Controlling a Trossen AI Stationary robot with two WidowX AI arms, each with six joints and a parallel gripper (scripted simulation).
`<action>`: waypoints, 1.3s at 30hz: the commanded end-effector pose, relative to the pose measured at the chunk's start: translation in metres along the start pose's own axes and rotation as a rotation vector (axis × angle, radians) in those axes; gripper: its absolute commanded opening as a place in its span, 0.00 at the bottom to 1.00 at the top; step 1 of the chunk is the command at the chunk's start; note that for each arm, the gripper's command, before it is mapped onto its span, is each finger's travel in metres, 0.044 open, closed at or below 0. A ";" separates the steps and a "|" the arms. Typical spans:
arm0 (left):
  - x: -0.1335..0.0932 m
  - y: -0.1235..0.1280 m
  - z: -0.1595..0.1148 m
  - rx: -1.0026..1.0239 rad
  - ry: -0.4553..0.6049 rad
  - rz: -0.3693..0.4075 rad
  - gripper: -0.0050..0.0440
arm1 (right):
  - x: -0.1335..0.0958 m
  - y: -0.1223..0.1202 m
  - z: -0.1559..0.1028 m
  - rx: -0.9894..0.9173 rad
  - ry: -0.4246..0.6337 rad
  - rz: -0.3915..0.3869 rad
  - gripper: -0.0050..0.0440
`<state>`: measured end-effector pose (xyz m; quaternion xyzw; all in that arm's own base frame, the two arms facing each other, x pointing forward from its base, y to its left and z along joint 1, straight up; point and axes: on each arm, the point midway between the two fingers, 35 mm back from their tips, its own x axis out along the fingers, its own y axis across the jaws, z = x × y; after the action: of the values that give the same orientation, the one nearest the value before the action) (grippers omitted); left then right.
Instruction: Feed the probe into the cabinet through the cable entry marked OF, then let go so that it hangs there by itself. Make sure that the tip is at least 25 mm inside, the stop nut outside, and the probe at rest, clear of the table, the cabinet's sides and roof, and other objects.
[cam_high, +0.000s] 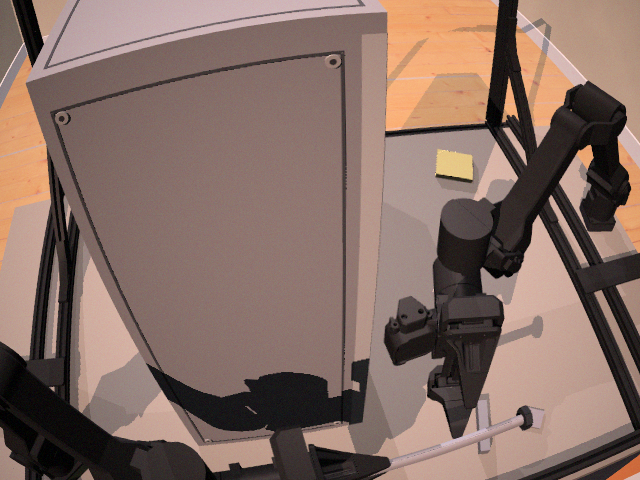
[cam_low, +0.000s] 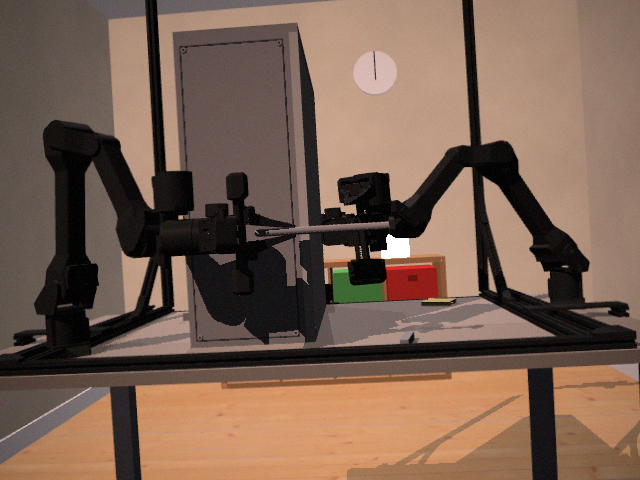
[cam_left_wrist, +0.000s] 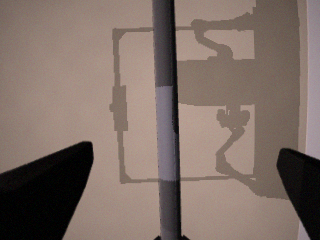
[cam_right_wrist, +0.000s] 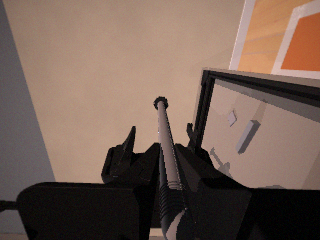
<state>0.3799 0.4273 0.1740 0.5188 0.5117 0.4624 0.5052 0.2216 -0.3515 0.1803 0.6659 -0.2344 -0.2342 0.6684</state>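
The pale rod-like probe (cam_high: 496, 427) (cam_low: 336, 227) (cam_left_wrist: 166, 125) (cam_right_wrist: 162, 115) lies nearly level in the air, with a dark cap at its far end and a ribbed part by the right fingers. My right gripper (cam_high: 387, 462) (cam_low: 293, 229) (cam_right_wrist: 166, 148) is shut on it. My left gripper (cam_high: 463, 421) (cam_left_wrist: 186, 154) is wide open around the probe, a finger on either side, with gaps between. The tall grey cabinet (cam_high: 217, 232) (cam_low: 237, 118) stands upright behind the right gripper in the exterior view. The OF entry is not visible; the faces seen show screwed panels.
A yellow block (cam_high: 453, 164) (cam_low: 438, 300) lies beside the cabinet. A small grey bar (cam_high: 482, 409) (cam_low: 407, 337) (cam_right_wrist: 247, 136) and a pale diamond-shaped piece (cam_high: 538, 417) (cam_right_wrist: 232, 118) lie below the probe. A black frame (cam_low: 310, 358) with upright posts surrounds the table.
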 end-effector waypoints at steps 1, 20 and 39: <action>0.004 0.004 0.001 -0.009 -0.068 0.004 1.00 | 0.000 0.000 0.001 0.003 -0.005 -0.001 0.10; 0.020 0.013 0.009 -0.033 -0.626 0.021 1.00 | 0.000 0.000 0.001 0.003 -0.005 -0.001 0.10; -0.007 0.020 -0.026 -0.007 -1.182 0.092 1.00 | 0.000 0.000 0.001 0.003 -0.005 -0.001 0.10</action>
<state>0.3665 0.4268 0.1921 0.6986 0.1437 0.1383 0.6871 0.2216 -0.3515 0.1803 0.6659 -0.2344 -0.2343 0.6684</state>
